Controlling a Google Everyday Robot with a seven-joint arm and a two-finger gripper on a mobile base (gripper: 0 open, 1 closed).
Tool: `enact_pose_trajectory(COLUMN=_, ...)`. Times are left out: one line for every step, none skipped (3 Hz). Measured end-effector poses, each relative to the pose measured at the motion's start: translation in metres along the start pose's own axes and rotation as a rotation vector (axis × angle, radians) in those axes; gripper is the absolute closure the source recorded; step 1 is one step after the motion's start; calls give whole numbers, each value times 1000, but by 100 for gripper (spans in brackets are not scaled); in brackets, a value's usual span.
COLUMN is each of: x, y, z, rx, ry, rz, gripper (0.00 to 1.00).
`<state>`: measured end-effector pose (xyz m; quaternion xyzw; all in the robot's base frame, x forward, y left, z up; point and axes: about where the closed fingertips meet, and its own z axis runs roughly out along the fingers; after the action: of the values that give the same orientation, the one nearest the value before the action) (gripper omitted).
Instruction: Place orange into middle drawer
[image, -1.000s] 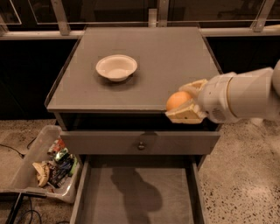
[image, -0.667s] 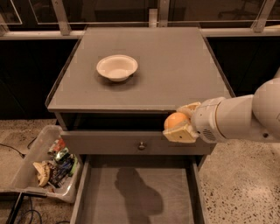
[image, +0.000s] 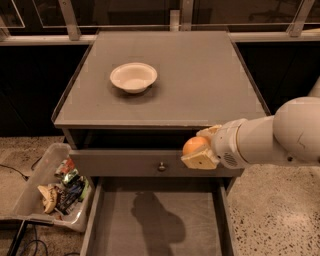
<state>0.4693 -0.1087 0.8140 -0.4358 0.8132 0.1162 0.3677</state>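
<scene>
Gripper (image: 201, 148) positioned above the rear right of the open middle drawer (image: 165, 225). Jaws clamped on the orange (image: 193, 144), which hangs above the drawer floor, not touching it.

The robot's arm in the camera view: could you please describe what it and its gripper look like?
The arm is a thick, smooth, glossy white tube ending in a rounded wrist collar with a small dotted patch. The two-finger gripper, in front of the grey drawer front panel, has blocky, pale tan fingers. No cables show.
</scene>
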Motion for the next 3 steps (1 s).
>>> enact_pose_trajectory(x=31, y=13, z=36, rx=-50, ry=29, rz=74, gripper=100)
enact_pose_trajectory(x=66, y=25, z=70, rx=-83, ry=40, rz=134, gripper=100)
enact_pose_trajectory(x=97, y=39, z=97, rx=-87, ry=37, rz=160, gripper=100)
